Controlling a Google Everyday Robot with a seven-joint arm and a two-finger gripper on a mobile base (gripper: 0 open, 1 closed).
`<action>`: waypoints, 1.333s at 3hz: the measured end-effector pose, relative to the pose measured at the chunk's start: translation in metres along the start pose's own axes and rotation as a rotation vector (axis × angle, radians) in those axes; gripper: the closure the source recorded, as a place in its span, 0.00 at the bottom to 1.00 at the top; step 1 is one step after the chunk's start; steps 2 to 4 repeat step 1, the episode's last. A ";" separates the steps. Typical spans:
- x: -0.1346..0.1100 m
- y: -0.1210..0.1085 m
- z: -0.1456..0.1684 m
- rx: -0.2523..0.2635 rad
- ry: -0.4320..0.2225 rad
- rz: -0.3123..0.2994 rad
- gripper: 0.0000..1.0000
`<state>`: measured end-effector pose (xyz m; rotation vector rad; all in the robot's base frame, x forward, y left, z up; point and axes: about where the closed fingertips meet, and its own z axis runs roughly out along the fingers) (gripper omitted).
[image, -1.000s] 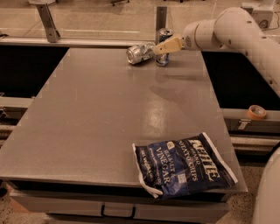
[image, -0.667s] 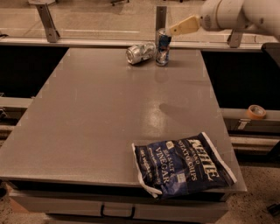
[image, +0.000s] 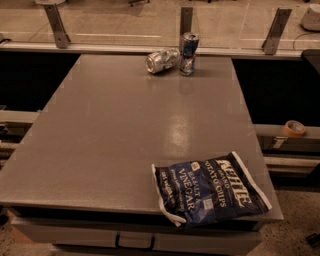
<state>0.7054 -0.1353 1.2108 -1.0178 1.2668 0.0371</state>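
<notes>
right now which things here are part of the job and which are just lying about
Part of the job: upright blue can, which the gripper was at a second ago; the gripper is now out of view.
Lying about: tipped silver can, chip bag, tape roll.

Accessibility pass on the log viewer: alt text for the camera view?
A grey table with an upright blue can at its far edge, a silver can lying on its side close to its left, and a blue Kettle chip bag flat at the near right corner. The robot's tool is not in view.
</notes>
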 end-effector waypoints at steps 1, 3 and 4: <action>-0.010 -0.007 -0.005 0.012 -0.014 -0.036 0.00; -0.010 -0.007 -0.005 0.012 -0.014 -0.036 0.00; -0.010 -0.007 -0.005 0.012 -0.014 -0.036 0.00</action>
